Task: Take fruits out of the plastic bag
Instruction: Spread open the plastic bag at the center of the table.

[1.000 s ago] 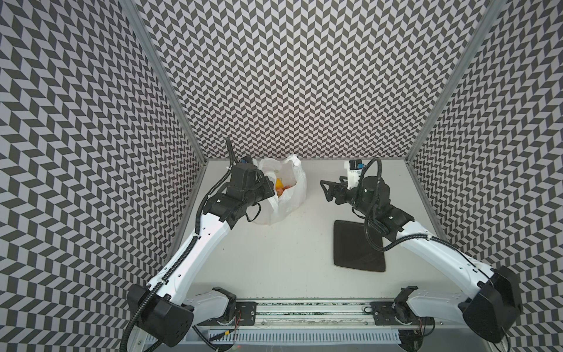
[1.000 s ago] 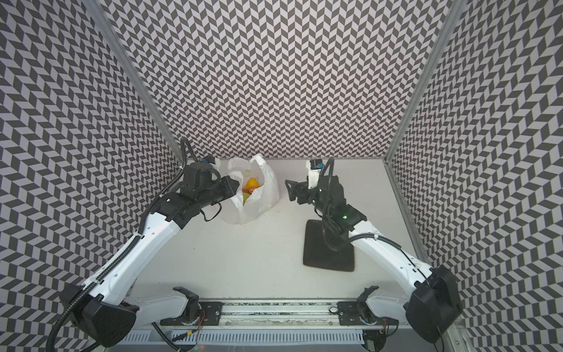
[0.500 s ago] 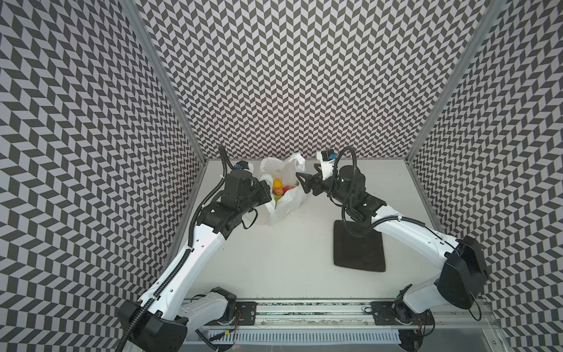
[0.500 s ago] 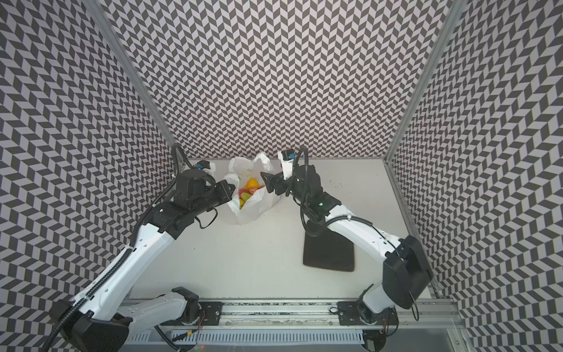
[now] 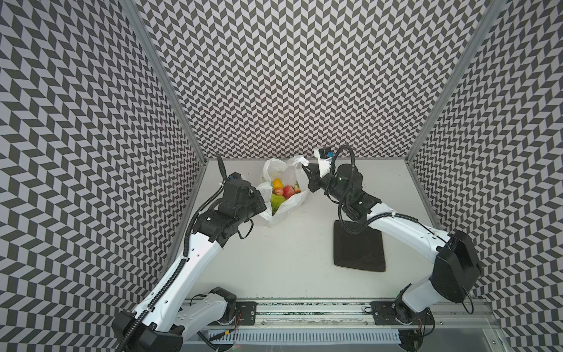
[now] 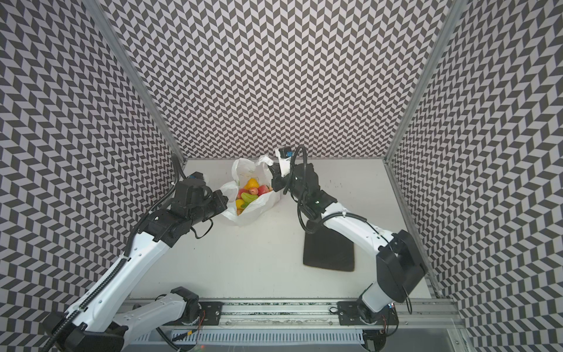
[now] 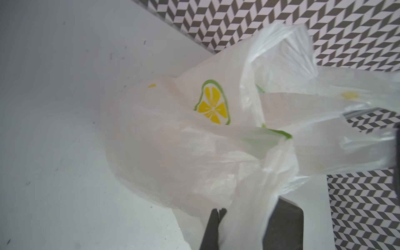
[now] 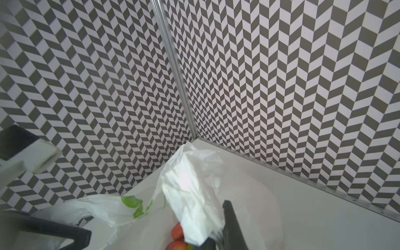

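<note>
Inspection finds the plastic bag standing on the desk in the upper middle of the frame in both top views, close to the back wall, its mouth facing up. The fruits are all inside it, a yellow, red and green cluster showing through the opening; none lies on the desk. The left claw is clenched on the bag's rim at the left of the mouth, and the left wrist view shows its tips pressed together with film gathered beside them. The right claw is clenched on the raised handle loop at the upper right of the mouth, and the right wrist view shows white film bunched against its finger. The dark plate lies bare, well apart at the lower right of the bag. Assessment: the step in hand appears to be spreading the mouth. Recommended practice is to draw the two grips apart sideways and low so the base stays seated and the fruits do not roll. The pull should be light, since the film looks thin and liable to tear or slip. Only then should one claw let go and reach in.
</note>
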Available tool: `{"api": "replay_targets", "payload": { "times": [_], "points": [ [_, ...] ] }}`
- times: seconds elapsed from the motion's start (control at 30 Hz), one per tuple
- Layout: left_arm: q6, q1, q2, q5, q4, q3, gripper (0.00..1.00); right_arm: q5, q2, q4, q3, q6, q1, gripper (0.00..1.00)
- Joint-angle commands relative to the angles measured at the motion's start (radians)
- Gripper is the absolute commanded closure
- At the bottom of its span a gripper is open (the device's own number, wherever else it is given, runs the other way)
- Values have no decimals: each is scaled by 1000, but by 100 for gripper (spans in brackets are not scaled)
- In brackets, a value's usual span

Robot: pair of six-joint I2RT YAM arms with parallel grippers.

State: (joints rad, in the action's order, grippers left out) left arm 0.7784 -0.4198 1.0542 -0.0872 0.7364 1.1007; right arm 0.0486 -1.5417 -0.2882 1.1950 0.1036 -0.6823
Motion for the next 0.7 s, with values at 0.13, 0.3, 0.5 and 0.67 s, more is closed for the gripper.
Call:
{"api": "replay_targets", "payload": {
  "times": [0.13,0.3,0.5,0.67],
  "points": [
    [153,-56,-8,-98,228,-88,100,4,146,-24,-195,47,1,98],
    [165,-96,-83,-98,204,-191,100,-54,213,60,-336,152,1,99],
    [68,-103,-217,-12,53,-371,100,-68,198,89,-438,253,1,96],
    [28,-105,-221,70,-70,-399,100,-35,192,259,-297,235,1,62]
  ]
}}
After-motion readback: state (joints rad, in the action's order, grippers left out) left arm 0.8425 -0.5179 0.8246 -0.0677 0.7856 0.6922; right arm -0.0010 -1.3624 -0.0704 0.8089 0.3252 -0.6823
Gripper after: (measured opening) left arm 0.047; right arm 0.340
